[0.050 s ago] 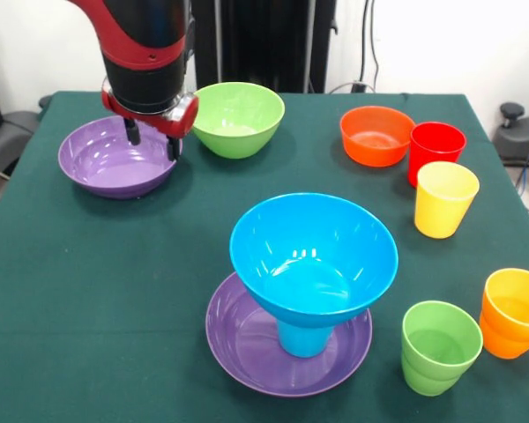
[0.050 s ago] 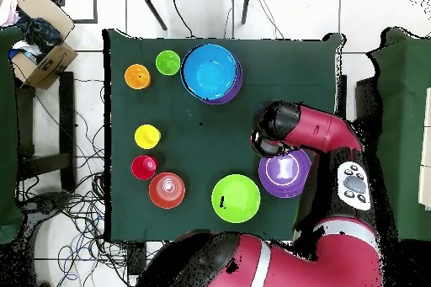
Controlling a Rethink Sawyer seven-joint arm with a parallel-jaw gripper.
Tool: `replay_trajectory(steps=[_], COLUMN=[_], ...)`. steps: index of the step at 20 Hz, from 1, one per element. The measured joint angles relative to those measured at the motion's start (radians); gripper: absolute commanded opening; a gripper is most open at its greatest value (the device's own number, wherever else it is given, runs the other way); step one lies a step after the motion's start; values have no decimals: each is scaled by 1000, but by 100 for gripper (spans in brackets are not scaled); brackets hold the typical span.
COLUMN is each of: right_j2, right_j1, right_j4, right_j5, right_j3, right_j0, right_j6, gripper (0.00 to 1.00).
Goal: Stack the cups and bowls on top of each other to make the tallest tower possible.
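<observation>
My gripper (image 1: 152, 141) is open and hangs low over the far right part of a wide purple bowl (image 1: 97, 167) at the back left. One finger (image 1: 133, 132) is above the bowl's inside and the other is by its right rim. Nothing is between them. Near the front stands the tower: a second purple bowl (image 1: 247, 352) holds a blue cup (image 1: 304, 339), and a deep blue bowl (image 1: 313, 256) sits on that cup. In the overhead view the arm's wrist (image 2: 271, 132) covers the gripper beside the purple bowl (image 2: 288, 174).
A light green bowl (image 1: 238, 119) stands just right of the gripper. An orange bowl (image 1: 376, 135), a red cup (image 1: 435, 152) and a yellow cup (image 1: 445, 198) are at the back right. A green cup (image 1: 439, 345) and an orange cup (image 1: 514, 313) stand front right.
</observation>
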Motion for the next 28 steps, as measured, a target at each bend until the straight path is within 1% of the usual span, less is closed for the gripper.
replay_trajectory(steps=[5, 9, 12, 13, 17, 18, 28], right_j2=[-1, -1, -1, -1, 0, -1, -13], right_j1=[8, 37, 74, 99, 139, 168, 169], right_j4=[0, 0, 0, 0, 0, 1, 1], right_j5=[-18, -70, -131, -165, -208, -231, -235], right_j3=[0, 0, 0, -1, -1, -1, -2], right_j0=[0, -4, -14, -22, -31, -33, -23], right_j6=[0, 0, 0, 0, 0, 0, 0], gripper=[100, 100, 100, 100, 100, 100, 100])
